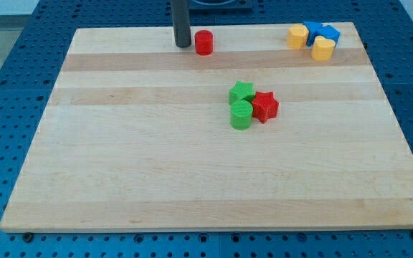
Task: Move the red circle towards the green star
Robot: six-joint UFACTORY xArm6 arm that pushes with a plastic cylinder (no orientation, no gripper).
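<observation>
The red circle stands near the view's top edge of the wooden board, left of centre. My tip rests on the board just to the left of the red circle, a small gap apart. The green star sits near the board's middle, below and to the right of the red circle. It touches a green circle below it and a red star to its right.
At the view's top right are two yellow blocks and two blue blocks clustered together. The wooden board lies on a blue perforated table.
</observation>
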